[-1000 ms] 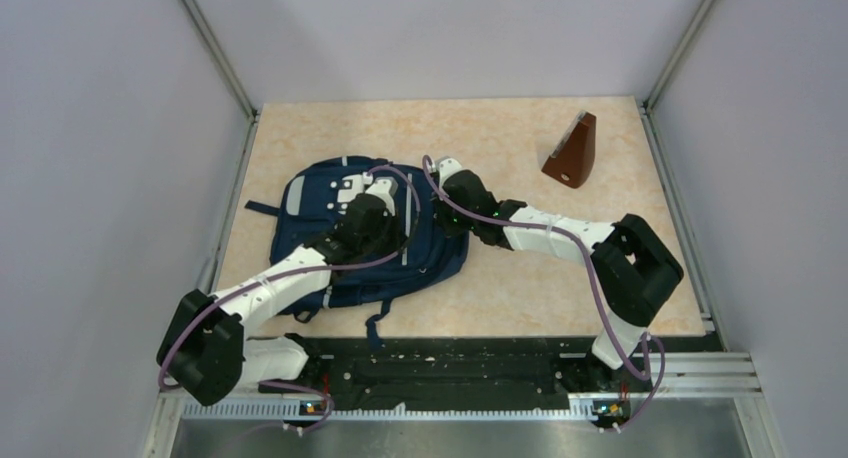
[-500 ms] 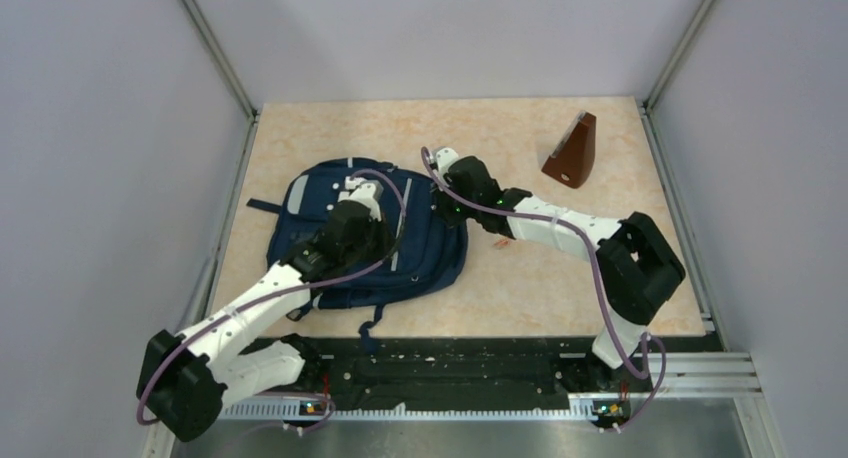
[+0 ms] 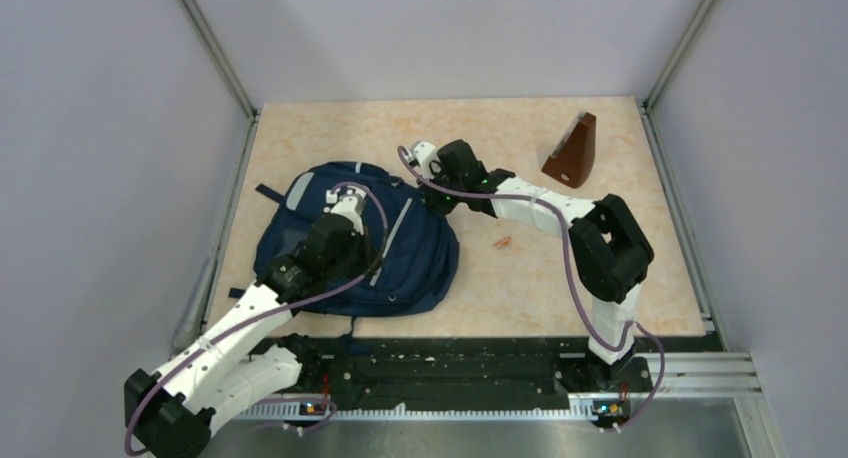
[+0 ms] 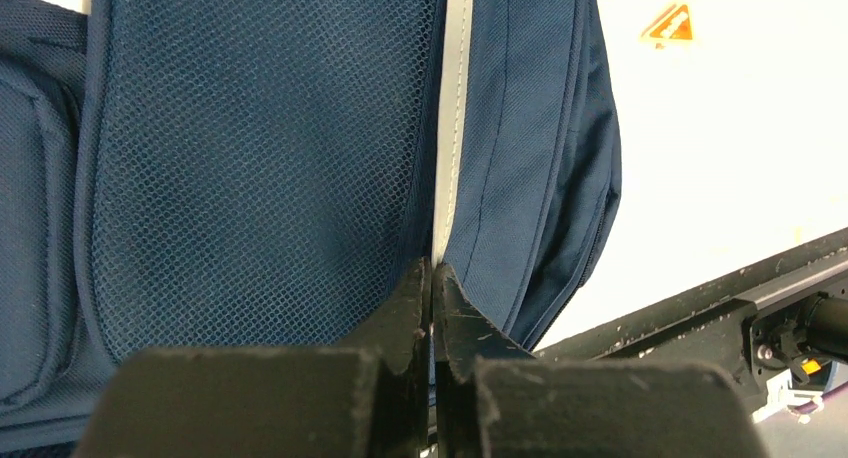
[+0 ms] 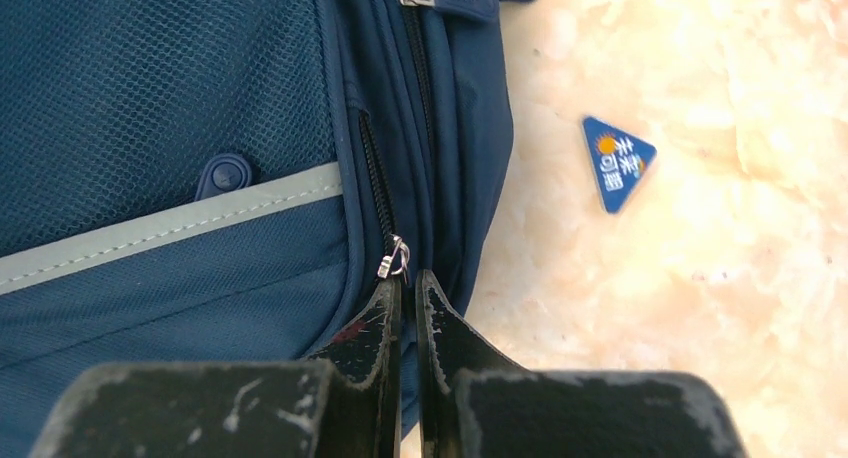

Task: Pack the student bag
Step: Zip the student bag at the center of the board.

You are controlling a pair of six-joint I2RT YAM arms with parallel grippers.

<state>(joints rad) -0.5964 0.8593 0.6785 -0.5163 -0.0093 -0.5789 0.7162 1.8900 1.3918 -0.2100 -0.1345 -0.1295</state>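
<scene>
The student bag (image 3: 405, 268), navy blue with grey stripes, lies flat at the table's left centre. My left gripper (image 3: 352, 246) is on top of it. In the left wrist view the left gripper (image 4: 432, 268) is shut on the bag's fabric (image 4: 260, 128) beside a grey stripe (image 4: 455, 128). My right gripper (image 3: 432, 194) is at the bag's far right edge. In the right wrist view the right gripper (image 5: 408, 278) has its jaws pressed almost together right below a silver zipper slider (image 5: 397, 258) on the bag (image 5: 150, 98), with blue material pinched between them.
A brown wedge-shaped object (image 3: 573, 153) stands at the back right. A small orange sticker (image 3: 503, 243) lies on the table right of the bag. A blue triangular sticker (image 5: 617, 163) lies near the right gripper. The black base rail (image 4: 720, 318) runs along the near edge.
The bag has slid left and toward the near edge with my left gripper on it. My right gripper has moved left and farther back along the bag's edge.
</scene>
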